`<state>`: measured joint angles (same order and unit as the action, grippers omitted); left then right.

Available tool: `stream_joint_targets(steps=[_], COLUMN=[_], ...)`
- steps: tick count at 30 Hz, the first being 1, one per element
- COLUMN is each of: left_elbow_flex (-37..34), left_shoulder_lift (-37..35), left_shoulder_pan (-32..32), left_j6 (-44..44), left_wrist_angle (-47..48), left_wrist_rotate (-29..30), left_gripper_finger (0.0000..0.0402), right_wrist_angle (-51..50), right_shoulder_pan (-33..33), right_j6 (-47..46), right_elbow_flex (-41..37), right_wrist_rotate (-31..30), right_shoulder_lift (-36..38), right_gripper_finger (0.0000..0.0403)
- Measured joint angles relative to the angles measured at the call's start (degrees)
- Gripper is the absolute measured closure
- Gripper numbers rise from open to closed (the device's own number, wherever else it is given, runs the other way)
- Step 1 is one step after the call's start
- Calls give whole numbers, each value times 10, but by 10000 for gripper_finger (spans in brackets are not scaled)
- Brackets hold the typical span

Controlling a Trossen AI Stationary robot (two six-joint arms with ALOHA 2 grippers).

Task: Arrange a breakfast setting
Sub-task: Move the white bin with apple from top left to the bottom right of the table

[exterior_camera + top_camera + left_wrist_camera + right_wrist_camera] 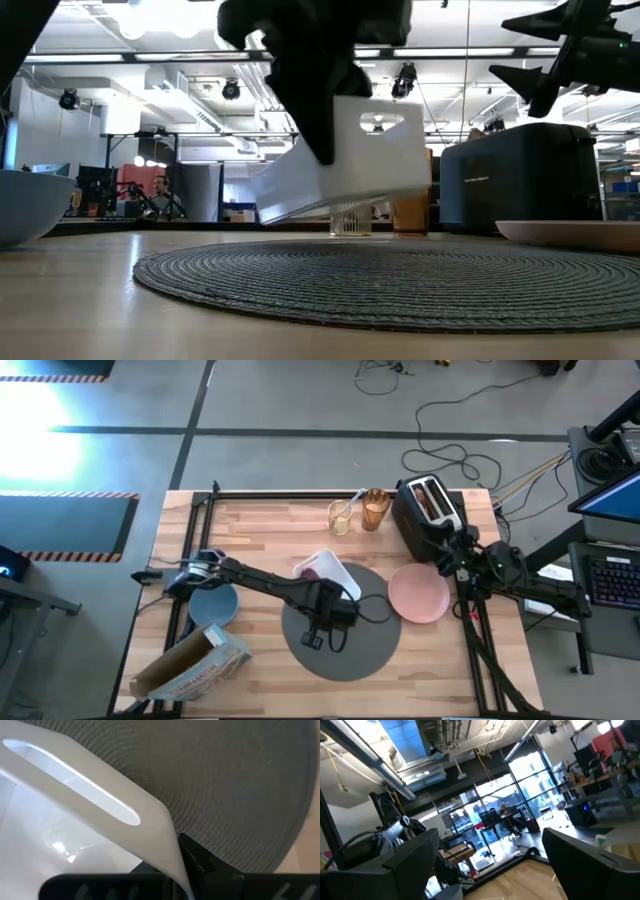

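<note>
My left gripper (338, 603) is shut on a white rectangular tray (325, 572), which hangs tilted above the round dark-grey mat (340, 630). Something dark red (311, 572) shows inside the tray. On the table left of the mat stands the blue bowl (213, 603), and the pink plate (418, 592) lies to its right. At the far edge stand the amber tumbler (375, 510) and a clear glass with the metal spoon (342, 515) in it. My right gripper (495, 870) is open, raised at the right edge and pointing up into the room. My left gripper pinches the tray's end wall (170, 855) at its rim, near a corner and beside the handle slot (75, 785). One finger (200, 865) lies on the wall's outer face. The fingers come from above, pointing down. The tray (340, 165) hangs tilted, clear of the mat.
A black toaster (428, 510) stands at the far right, close to my right arm. A torn cardboard pack (190, 665) lies at the near left corner. Black rails (190, 540) run along the table's left and far edges. Bare wood shows near the front edge, right of the mat.
</note>
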<state>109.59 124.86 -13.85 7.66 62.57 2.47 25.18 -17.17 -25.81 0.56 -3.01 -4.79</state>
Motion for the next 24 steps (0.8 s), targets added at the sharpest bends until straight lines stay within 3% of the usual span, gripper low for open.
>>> stream_joint_targets(steps=[5, 16, 24], left_elbow_flex=[27, 147, 171], left_shoulder_lift=[35, 121, 130], left_shoulder_pan=[-11, -26, -27], left_j6=[-3, -36, -32], left_wrist_angle=[-1, 79, 108], left_wrist_rotate=[-18, -31, -32], left_gripper_finger=[401, 401, 366], right_wrist_angle=[5, 13, 10], right_shoulder_pan=[0, 0, 0], right_j6=[-33, -74, -74], right_elbow_flex=[0, 0, 0], right_wrist_rotate=[-2, -85, -66], right_shoulder_lift=[-3, -2, -2], right_gripper_finger=[57, 57, 57])
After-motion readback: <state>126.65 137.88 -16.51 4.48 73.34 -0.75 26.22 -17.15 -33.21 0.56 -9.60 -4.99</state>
